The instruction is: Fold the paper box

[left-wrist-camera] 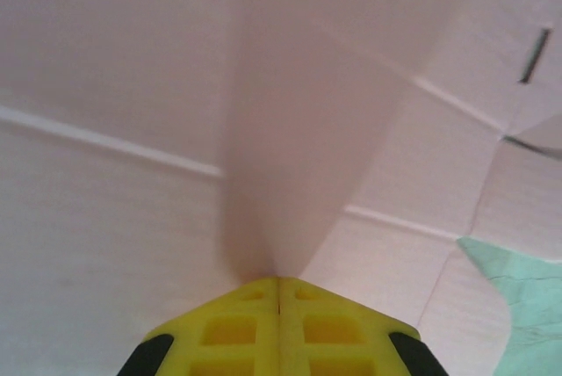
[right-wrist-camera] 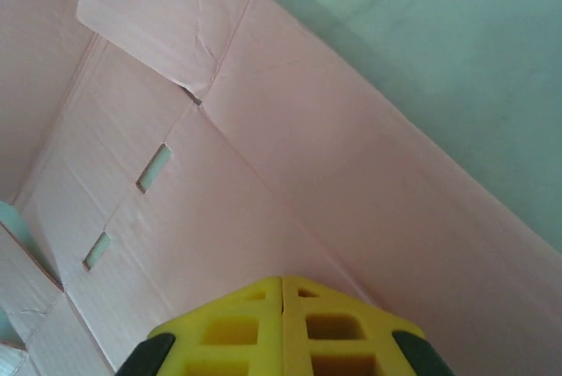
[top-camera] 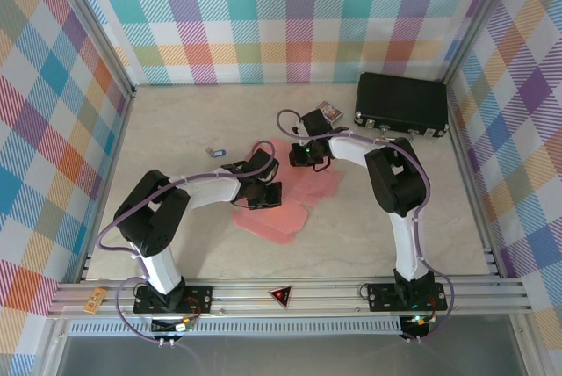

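Observation:
The paper box (top-camera: 283,220) is a salmon-pink die-cut sheet lying partly unfolded in the middle of the table. My left gripper (top-camera: 263,190) sits on its left part. In the left wrist view the yellow fingers (left-wrist-camera: 228,332) are shut at the gripper tip (left-wrist-camera: 279,278), and a shadow falls across the flat pink card ahead of them. My right gripper (top-camera: 309,158) is over the sheet's far part. It is barely open, with its tips against a creased panel (right-wrist-camera: 263,174) that has two slots (right-wrist-camera: 154,168). I cannot tell whether it pinches the card.
A black hard case (top-camera: 402,104) stands at the back right. A small patterned card pack (top-camera: 328,112) lies just left of it, and a tiny blue object (top-camera: 215,152) lies left of centre. Checked walls ring the table (top-camera: 176,130); an aluminium rail runs along the near edge.

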Robot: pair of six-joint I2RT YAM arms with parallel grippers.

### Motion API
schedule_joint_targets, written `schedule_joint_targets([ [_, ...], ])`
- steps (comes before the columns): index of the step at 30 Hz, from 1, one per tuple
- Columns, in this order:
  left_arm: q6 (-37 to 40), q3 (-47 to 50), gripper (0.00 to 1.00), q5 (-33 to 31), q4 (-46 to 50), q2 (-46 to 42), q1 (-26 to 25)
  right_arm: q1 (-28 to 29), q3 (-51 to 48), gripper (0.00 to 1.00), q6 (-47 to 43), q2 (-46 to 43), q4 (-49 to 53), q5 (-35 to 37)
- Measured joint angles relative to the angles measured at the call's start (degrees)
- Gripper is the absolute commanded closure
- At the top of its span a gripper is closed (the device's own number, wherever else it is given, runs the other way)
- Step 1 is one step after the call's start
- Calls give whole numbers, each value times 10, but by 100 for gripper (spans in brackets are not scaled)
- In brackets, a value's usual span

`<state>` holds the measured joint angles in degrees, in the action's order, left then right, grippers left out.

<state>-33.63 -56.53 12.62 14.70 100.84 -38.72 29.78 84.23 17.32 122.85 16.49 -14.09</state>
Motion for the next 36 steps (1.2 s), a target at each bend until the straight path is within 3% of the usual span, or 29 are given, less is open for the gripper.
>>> schedule_joint_targets([
  [5,-21,0,94,31,-37,-1,0,3,4,92,2,3,10,-32],
  [11,-28,-11,82,45,-38,-29,11,3,-1,91,4,-26,29,-22],
  [19,39,-140,67,3,42,-28,88,3,-62,91,32,-119,9,-16],
  [28,137,-313,51,-32,99,103,153,6,-149,94,78,-123,-21,-25],
  [36,199,-424,50,-26,151,211,165,11,-160,95,91,-114,-38,-25],
])
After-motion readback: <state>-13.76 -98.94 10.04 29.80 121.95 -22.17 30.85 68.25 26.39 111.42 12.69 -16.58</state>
